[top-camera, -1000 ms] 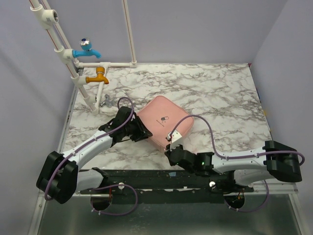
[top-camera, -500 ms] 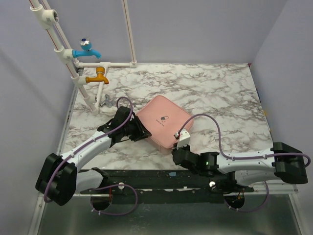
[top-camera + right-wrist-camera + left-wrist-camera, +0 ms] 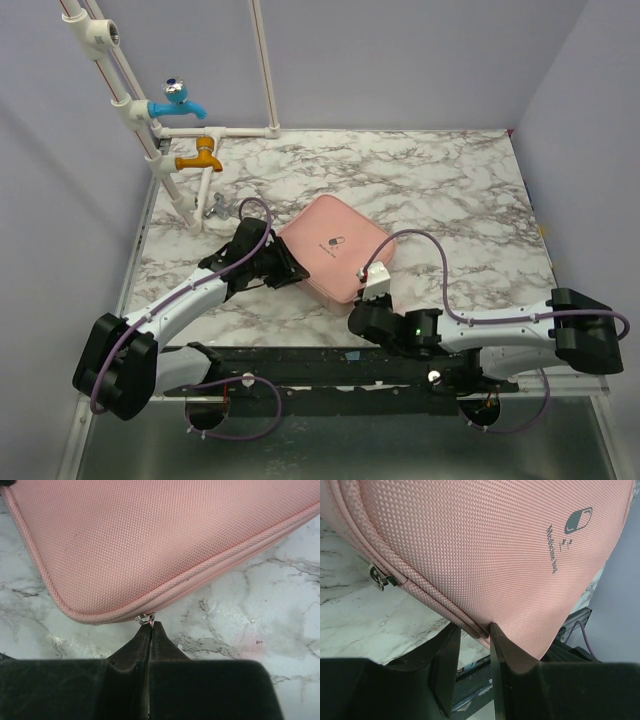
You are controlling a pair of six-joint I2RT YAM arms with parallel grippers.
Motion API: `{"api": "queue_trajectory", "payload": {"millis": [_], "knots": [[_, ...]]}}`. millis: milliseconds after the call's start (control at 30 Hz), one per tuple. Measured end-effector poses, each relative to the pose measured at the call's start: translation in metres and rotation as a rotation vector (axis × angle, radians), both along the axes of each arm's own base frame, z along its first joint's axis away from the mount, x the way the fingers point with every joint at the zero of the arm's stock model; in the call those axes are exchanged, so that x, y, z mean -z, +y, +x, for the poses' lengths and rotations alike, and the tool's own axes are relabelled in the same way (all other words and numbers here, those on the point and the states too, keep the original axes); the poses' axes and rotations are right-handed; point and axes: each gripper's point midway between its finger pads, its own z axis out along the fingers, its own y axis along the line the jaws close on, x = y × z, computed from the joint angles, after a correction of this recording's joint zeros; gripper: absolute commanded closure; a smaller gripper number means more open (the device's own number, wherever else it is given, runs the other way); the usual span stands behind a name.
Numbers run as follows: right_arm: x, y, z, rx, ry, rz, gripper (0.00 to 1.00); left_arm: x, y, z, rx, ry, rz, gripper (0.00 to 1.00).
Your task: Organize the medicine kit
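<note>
Moved since a second ago: the right arm's wrist has slid rightward along the kit's lower edge and its elbow has shifted slightly toward the right side of the frame. The kit and the left arm look the same to me.
Medicine kit: the medicine kit [image 3: 335,245] lies flat on the bench [image 3: 460,190], just left of centre in the top view. It's turned diamond-wise, lid up, with the pill logo showing.
Left fingers: the left fingers [image 3: 445,665] come in from the lower left of the overhead frame. They're clamped on the kit's edge, with the piped seam pinched between them at the bottom middle of the left wrist view.
Right fingers: the right fingers [image 3: 135,650] are clenched tight together. The little metal zip pull [image 3: 145,618] is caught right at their tips, at the kit's rounded corner in the middle of the right wrist view.
Other zip pull: a second pull [image 3: 379,577] hangs off the seam at the left of the left wrist view, clear of the marble.
Background: a blue tap [image 3: 178,100] and an orange tap [image 3: 200,158] sit on white pipes at the upper left of the overhead frame, well apart from the kit.
</note>
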Motion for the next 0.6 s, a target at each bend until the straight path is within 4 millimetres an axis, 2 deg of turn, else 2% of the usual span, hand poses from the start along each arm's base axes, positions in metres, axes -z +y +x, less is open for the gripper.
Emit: {"api": "queue_trajectory", "payload": {"millis": [400,600], "knots": [[-0.002,-0.011,0.035,-0.014,-0.074,-0.059,0.99,-0.002,0.001,0.006,0.008,-0.034,0.003,0.71],[-0.004,-0.032,0.066,0.064,-0.066,-0.04,0.99,0.001,0.003,0.006,0.021,-0.042,0.022,0.71]]}}
